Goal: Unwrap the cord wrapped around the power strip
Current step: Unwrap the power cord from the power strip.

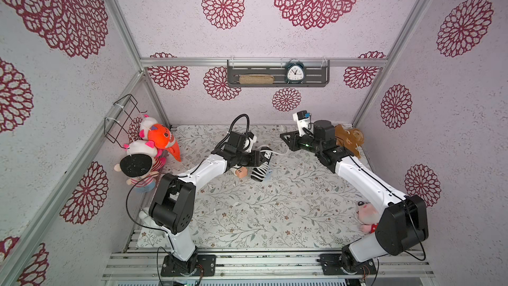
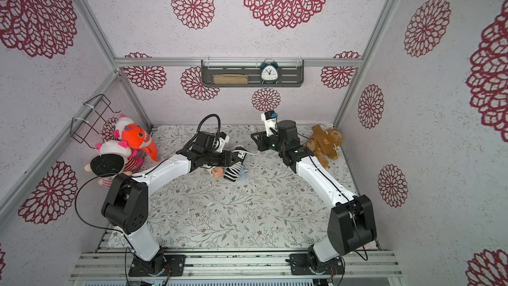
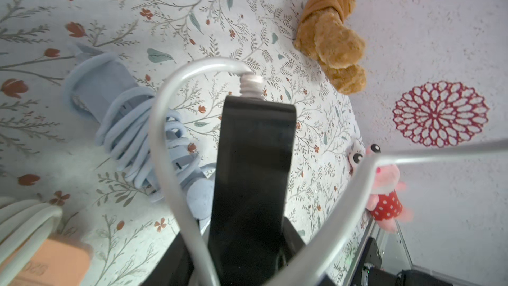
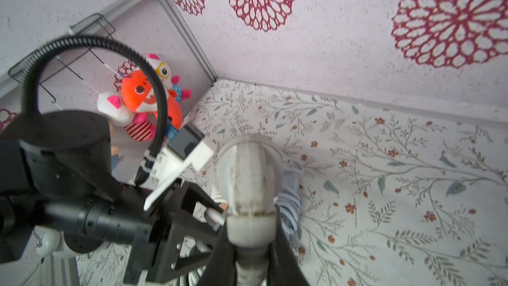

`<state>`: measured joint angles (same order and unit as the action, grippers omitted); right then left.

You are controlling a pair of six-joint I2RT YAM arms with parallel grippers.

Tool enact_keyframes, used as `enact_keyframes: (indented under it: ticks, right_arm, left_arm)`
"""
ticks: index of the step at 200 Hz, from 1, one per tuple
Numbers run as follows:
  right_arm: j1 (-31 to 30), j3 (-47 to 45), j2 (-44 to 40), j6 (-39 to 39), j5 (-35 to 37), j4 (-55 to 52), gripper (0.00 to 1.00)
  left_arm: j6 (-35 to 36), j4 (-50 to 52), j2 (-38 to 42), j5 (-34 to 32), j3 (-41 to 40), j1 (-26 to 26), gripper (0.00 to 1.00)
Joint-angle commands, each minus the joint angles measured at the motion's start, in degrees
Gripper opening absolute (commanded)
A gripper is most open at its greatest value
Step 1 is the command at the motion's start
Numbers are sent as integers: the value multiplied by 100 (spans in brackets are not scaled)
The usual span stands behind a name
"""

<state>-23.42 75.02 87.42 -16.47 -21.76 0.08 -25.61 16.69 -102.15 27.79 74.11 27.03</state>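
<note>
Soft toys crowd the left edge of the flowered table in a top view. Just left of centre, the left gripper grasps a black power strip and holds it off the table. A white cord is still wrapped around it, and beside it in the frame lies an orange block. In the left wrist view, the white cord leaves the far end of the strip and curls back toward the camera in one loose loop. A pale blue strip, wound in its own cord, lies on the table behind it. In both top views the white cord runs rightward across the centre of the frame to the right gripper. The right wrist view shows its jaws clamped on the cord's white plug. At the right edge, a brown teddy sits in the far corner. A pink toy lies lower in the frame beside the right arm.
</note>
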Motion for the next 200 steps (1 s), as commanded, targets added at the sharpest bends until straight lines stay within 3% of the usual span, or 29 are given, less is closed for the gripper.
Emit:
enact_keyframes:
  ticks: [1, 64, 91, 123, 148, 169, 200]
  right_arm:
    - [114, 532, 354, -156, 347, -79, 0]
    - [377, 1795, 1836, 103, 655, -914, 0]
    - [450, 1528, 1902, 168, 760, -996, 0]
    - [543, 762, 1639, 199, 840, -1015, 0]
    - [548, 98, 1400, 105, 420, -883, 1]
    - [549, -150, 1237, 103, 43, -928, 19]
    - [599, -64, 971, 180, -260, -1239, 68]
  left_arm:
    - [745, 207, 196, 696, 105, 90, 0]
    - [1154, 110, 770, 1970, -156, 144, 0]
    - [1080, -129, 1022, 2160, -339, 77, 0]
    - [650, -541, 1066, 1948, -512, -172, 0]
    - [263, -975, 864, 1792, -547, -251, 0]
    - [32, -1211, 646, 1751, -477, -224, 0]
    - [-144, -1358, 547, 1540, -467, -219, 0]
